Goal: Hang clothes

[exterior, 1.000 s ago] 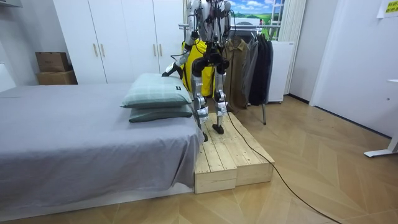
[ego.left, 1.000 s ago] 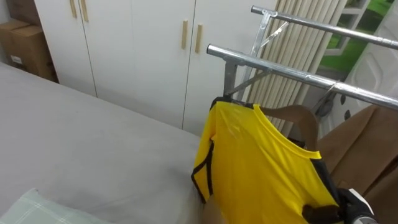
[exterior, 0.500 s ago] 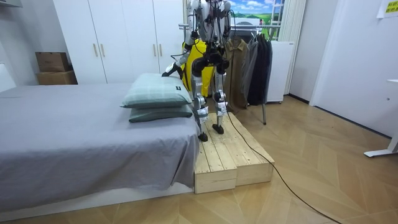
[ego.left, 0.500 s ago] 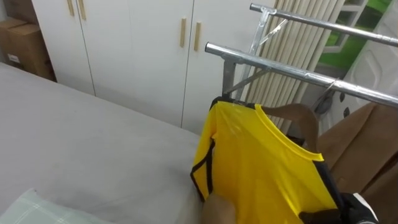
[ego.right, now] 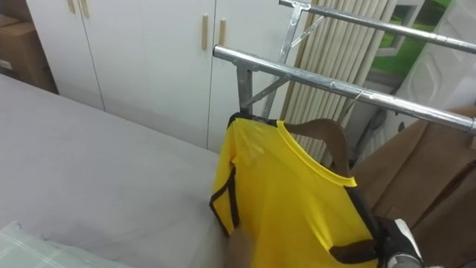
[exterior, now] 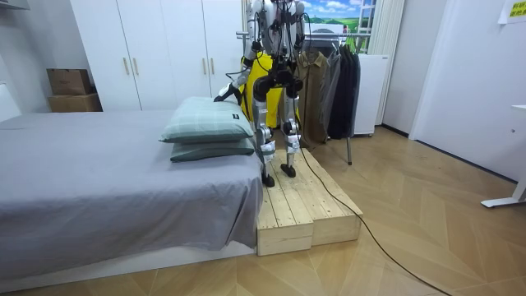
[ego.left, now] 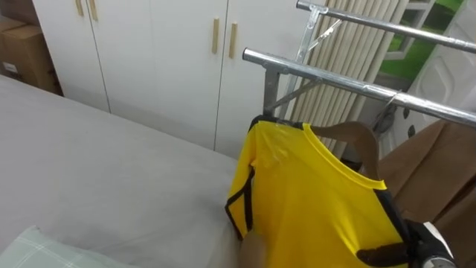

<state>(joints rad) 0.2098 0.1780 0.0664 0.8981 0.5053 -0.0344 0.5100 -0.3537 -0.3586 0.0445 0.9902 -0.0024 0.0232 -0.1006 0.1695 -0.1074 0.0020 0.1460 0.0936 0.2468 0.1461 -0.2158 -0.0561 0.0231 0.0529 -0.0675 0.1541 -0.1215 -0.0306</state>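
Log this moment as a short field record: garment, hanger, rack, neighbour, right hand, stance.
garment: yellow shirt with black trim, on a hanger
hanger: wooden hanger, one shoulder showing behind the collar; cannot tell if its hook is on the rail
rack: metal rail just above the shirt
neighbour: brown garment hanging to the right
right hand: at the shirt's lower right edge
stance: stands on the wooden platform between bed and rack

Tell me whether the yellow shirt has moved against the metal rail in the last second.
No. The yellow shirt keeps its place just under the left end of the metal rail; the slight shift of the whole picture is the camera's.
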